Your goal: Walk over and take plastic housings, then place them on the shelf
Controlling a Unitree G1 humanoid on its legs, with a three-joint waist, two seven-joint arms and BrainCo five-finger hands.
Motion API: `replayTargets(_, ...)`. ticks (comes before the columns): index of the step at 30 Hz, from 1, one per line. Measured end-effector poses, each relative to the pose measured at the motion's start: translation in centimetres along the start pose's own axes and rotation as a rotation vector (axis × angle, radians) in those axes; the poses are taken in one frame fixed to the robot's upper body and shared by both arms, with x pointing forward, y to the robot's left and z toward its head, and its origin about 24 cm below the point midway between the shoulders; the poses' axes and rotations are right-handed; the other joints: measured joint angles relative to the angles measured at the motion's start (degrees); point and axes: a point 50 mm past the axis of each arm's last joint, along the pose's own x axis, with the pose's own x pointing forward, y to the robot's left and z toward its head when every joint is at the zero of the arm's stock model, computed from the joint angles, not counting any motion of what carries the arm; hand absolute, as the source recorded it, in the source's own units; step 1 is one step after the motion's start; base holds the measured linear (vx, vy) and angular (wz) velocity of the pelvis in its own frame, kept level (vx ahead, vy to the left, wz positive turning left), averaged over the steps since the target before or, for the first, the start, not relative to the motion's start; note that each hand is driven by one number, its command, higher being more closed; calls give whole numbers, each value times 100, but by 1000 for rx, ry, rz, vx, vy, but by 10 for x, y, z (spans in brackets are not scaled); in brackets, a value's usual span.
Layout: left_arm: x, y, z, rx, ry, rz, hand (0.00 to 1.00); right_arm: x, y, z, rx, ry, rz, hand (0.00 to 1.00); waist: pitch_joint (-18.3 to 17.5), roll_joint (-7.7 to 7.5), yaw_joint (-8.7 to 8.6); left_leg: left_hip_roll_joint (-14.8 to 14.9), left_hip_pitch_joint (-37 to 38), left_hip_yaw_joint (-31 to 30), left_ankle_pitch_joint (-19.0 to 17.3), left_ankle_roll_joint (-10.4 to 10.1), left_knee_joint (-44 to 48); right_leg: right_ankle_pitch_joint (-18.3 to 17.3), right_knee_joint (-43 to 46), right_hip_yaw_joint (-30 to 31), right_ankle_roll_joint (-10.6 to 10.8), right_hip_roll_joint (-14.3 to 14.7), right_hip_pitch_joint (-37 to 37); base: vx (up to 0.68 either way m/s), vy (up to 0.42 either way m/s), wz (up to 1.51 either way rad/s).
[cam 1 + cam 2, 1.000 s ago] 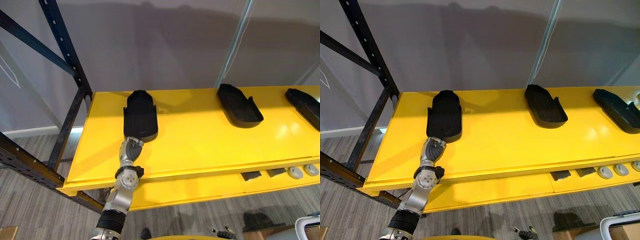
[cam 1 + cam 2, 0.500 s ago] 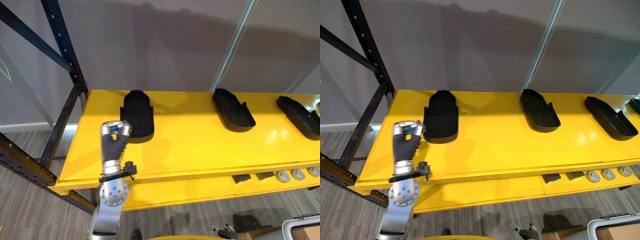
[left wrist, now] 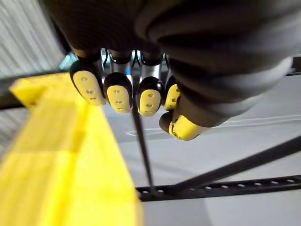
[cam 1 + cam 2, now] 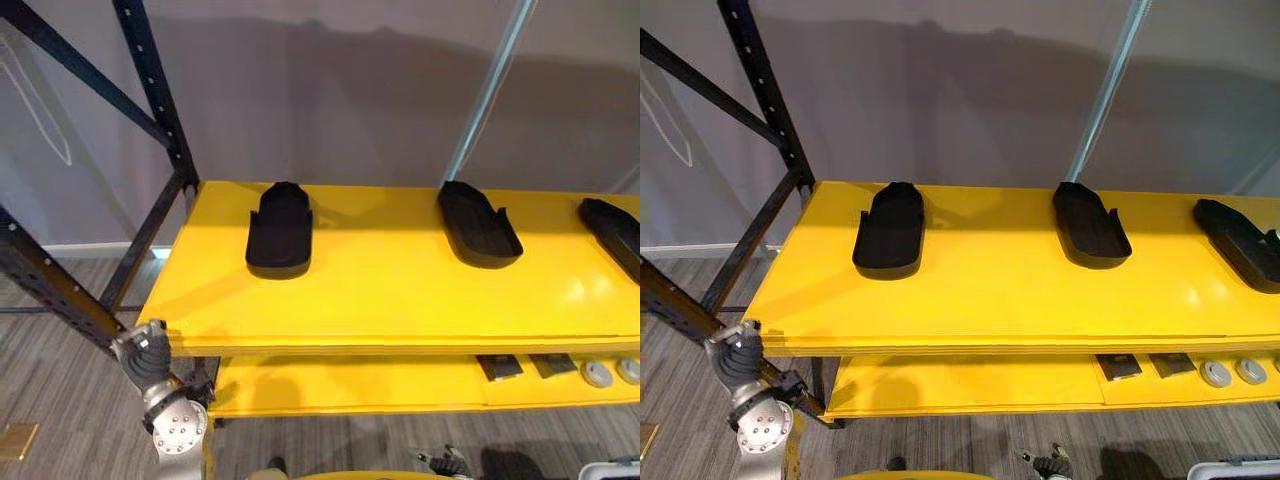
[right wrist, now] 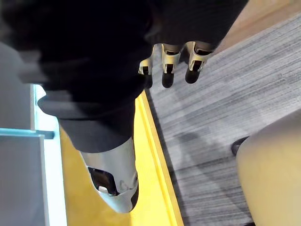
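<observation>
On the yellow shelf [image 4: 400, 300], toward its back edge, three black plastic housings [image 4: 478, 225] lie spaced apart, so placing looks largely done. The left robot hand [image 4: 150, 350] is clenched and empty at the front left corner, well apart from the nearest housing [image 4: 280, 232]. The right robot hand [image 5: 164, 66] is relaxed and empty.

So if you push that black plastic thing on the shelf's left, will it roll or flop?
Probably neither. The black housing lies flat on a wide base, so it'd likely slide, not roll. Its moulded raised walls suggest it's stiff. The yellow shelf looks glossy, so it may slip easily.
</observation>
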Motion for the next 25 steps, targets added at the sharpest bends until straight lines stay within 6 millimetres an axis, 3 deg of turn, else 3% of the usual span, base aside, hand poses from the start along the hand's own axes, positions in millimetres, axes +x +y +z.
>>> replayTargets(4,-8,13,-62,126,278,8,100,0,0,-1,11,8,-6,0,8,-30,38,-64,1,13,-228,59,223,-60,27,25,75,-105,88,53,58,-3)
replayTargets(5,-13,17,-78,161,354,5,0,0,0,-1,14,11,-9,0,6,-19,45,-77,2,47,-322,85,323,-99,58,47,89,-140,104,52,78,-10)
replayTargets(9,-24,19,-110,206,516,-33,0,1,-2,-1,31,19,-19,0,11,4,72,-111,-7,145,-570,108,547,-191,142,156,107,-218,102,43,65,-12)
replayTargets(13,-27,1,-116,201,558,-152,0,1,-8,-2,65,30,-40,0,40,67,60,-160,-34,200,-676,168,658,-236,141,183,122,-291,105,59,45,-4)
replayTargets(21,-29,-16,-120,244,580,-276,0,3,-13,1,101,27,-63,0,65,158,56,-156,-49,293,-893,178,801,-223,111,305,121,-323,101,79,25,-11)
replayTargets(25,-33,-22,-122,270,582,-325,0,3,-21,1,121,29,-92,0,82,292,55,-121,128,326,-873,145,584,-8,136,311,40,-250,161,73,16,-6)
